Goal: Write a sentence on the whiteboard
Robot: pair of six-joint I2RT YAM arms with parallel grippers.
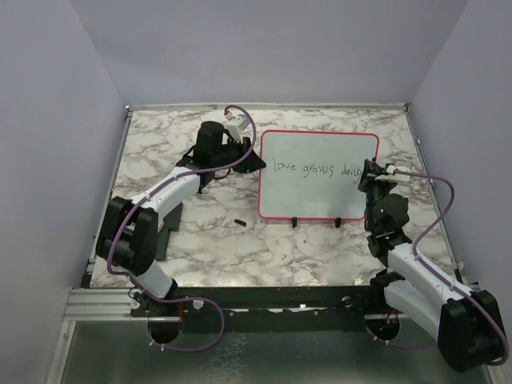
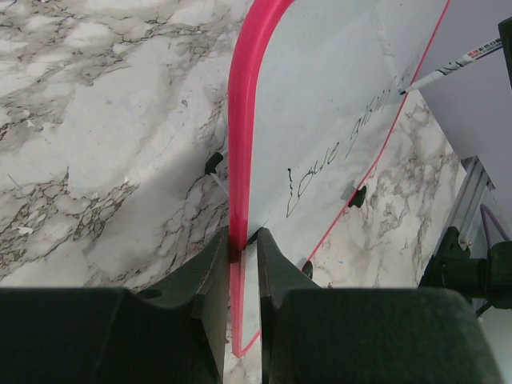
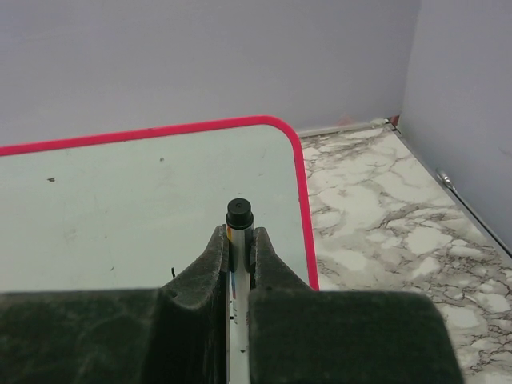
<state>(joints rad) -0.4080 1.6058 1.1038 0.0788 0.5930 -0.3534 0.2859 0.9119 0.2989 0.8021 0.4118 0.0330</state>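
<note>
The whiteboard (image 1: 318, 192) stands on the marble table, white with a red-pink frame and two black clips on its bottom edge. The sentence (image 1: 314, 167) reads about "Love grows daily" across it; part of it shows in the left wrist view (image 2: 336, 156). My left gripper (image 1: 250, 158) is shut on the board's left edge (image 2: 240, 160). My right gripper (image 1: 370, 178) is shut on a white marker (image 3: 238, 232), its black end pointing up, at the board's right end (image 3: 144, 192). The marker's tip (image 2: 406, 88) touches the board at the end of the writing.
A small black cap (image 1: 239, 219) lies on the table left of the board's bottom corner. Grey walls close in the table on three sides. A metal rail (image 3: 472, 208) runs along the right edge.
</note>
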